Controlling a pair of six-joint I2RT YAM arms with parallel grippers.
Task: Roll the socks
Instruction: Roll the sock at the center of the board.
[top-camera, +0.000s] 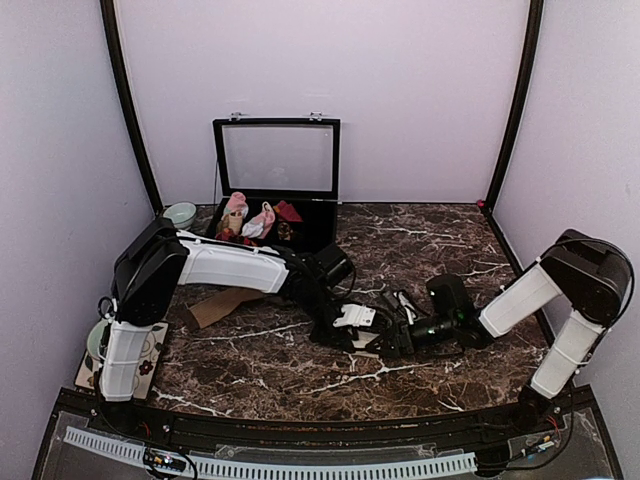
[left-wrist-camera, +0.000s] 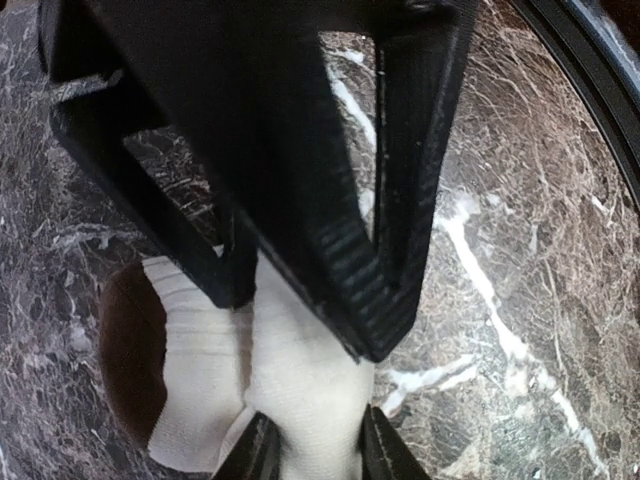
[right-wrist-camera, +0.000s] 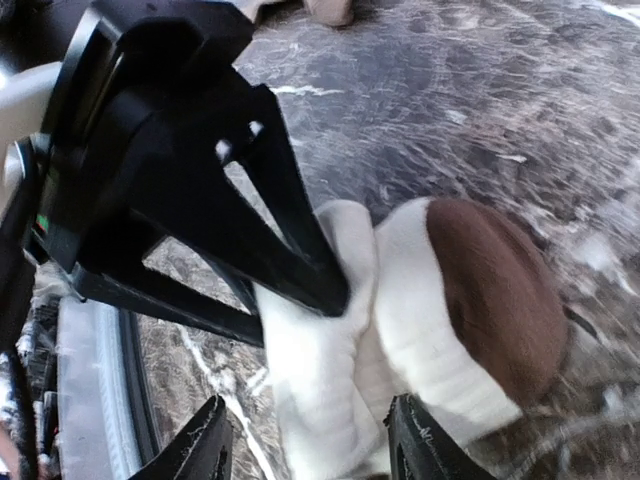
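**2 grippers on 1 cream sock**

Mid-table, on the dark brown marble tabletop (top-camera: 430, 240), lies a bunched cream fabric sock with a dark brown patch (left-wrist-camera: 200, 380). The left gripper (left-wrist-camera: 318, 455) has its jaws pinched on the cream cloth. The right gripper (right-wrist-camera: 310, 450) straddles the same sock, jaws parted, 1 finger clear of it. A flat tan-brown fabric sock (top-camera: 222, 305) lies apart, by the left arm.

The sock (right-wrist-camera: 420, 330) is cream with a dark brown patch. The surface (top-camera: 430, 230) is dark brown marble with white veins.
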